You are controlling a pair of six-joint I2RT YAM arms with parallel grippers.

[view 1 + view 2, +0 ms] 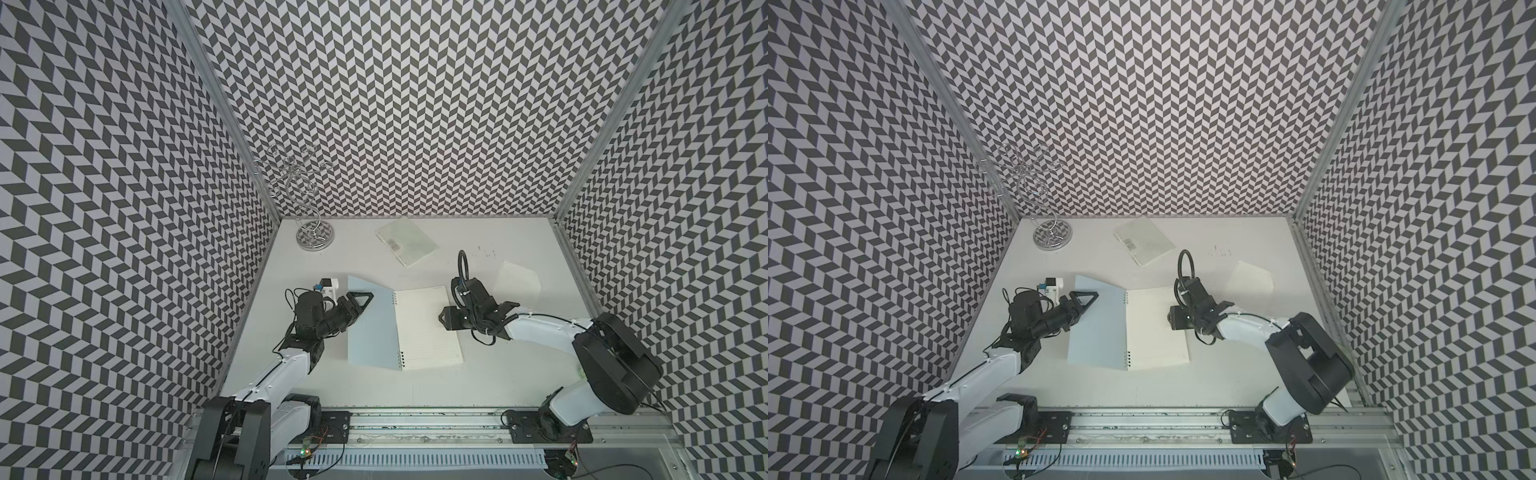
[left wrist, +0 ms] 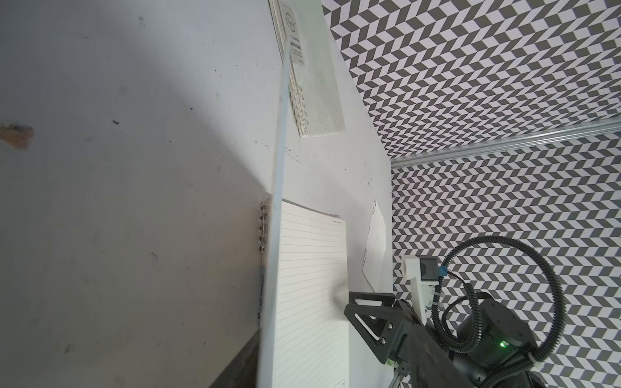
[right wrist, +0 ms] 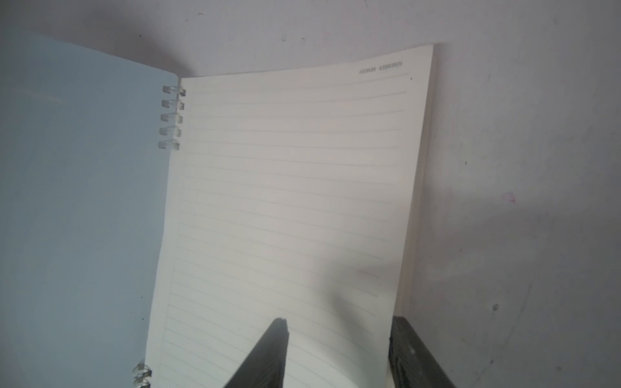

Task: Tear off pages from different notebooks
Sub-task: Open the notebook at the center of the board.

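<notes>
larger notebook (image 1: 424, 328) open flat, smaller notebook (image 1: 409, 243) closed, loose page (image 1: 517, 282) apart

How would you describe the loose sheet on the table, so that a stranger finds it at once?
On the white table, find the large open notebook in the middle. To its right, nearer the right wall, lies the loose sheet. Unlike that notebook and the small closed notebook, it is one bare page: no cover, no rings.

On the right gripper (image 3: 337, 324), both fingers (image 3: 272, 349) run off the wrist picture's edge, as does the larger notebook (image 3: 285, 184). The lifted cover (image 2: 276, 201) hides one left gripper (image 1: 363, 299) tip in its wrist view. The label on the smaller notebook (image 1: 409, 243) is unreadably small.
</notes>
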